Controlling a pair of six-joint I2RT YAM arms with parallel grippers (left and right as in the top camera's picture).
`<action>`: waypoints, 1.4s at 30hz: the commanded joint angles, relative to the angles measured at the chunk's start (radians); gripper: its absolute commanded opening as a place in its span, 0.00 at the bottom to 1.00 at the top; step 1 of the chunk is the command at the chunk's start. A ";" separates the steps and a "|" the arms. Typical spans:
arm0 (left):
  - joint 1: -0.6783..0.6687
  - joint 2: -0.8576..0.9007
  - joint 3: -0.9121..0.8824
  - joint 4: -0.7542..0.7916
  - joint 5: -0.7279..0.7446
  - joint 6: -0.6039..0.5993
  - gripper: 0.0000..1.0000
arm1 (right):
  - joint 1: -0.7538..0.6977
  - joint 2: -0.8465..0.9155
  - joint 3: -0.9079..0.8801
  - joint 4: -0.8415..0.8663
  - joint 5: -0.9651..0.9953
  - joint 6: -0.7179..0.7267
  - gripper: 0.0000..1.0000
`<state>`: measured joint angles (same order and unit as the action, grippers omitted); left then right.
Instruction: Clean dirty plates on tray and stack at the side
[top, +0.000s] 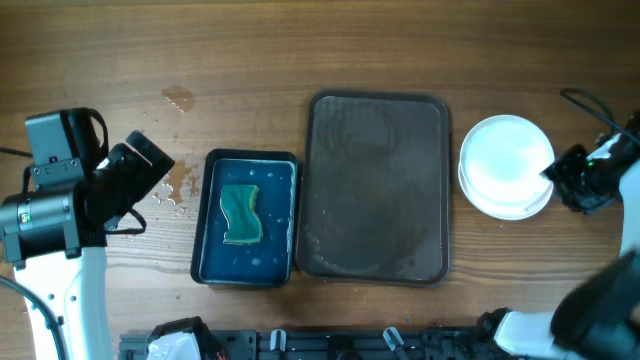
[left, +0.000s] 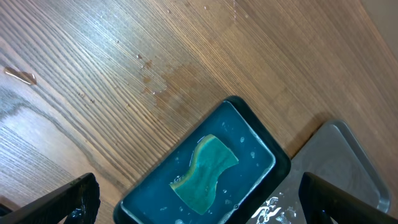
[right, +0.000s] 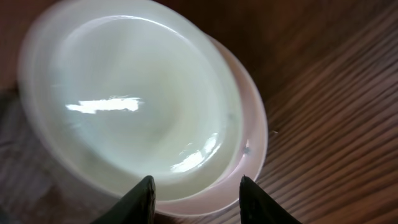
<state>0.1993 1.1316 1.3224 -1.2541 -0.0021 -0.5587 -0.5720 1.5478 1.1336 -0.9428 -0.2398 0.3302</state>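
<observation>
The white plates (top: 506, 165) sit stacked on the table to the right of the dark brown tray (top: 377, 187), which holds only wet streaks. The top plate looks clean. In the right wrist view the stack (right: 137, 106) fills the frame. My right gripper (right: 197, 193) is open, its fingertips either side of the stack's near rim, gripping nothing; it also shows overhead (top: 572, 180). My left gripper (left: 199, 208) is open and empty above the wood just left of the blue tray (left: 249, 124); overhead it is at the left (top: 150, 165).
A small dark blue tray (top: 247, 232) with soapy water and a green sponge (top: 240, 213) lies left of the brown tray. Water drops (top: 178, 98) mark the wood at the upper left. A dark rack (top: 300, 345) runs along the front edge.
</observation>
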 joint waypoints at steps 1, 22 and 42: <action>0.008 0.003 0.013 0.002 0.001 0.005 1.00 | 0.049 -0.283 0.016 -0.039 -0.194 -0.100 0.45; 0.008 0.003 0.013 0.001 0.001 0.005 1.00 | 0.427 -0.001 -0.069 0.172 0.272 0.011 0.04; 0.008 0.004 0.013 0.001 0.001 0.005 1.00 | 0.493 -0.721 -0.064 -0.159 -0.348 -0.287 1.00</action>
<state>0.1993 1.1332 1.3224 -1.2541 -0.0021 -0.5587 -0.1047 0.9890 1.0683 -1.0840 -0.3500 0.1299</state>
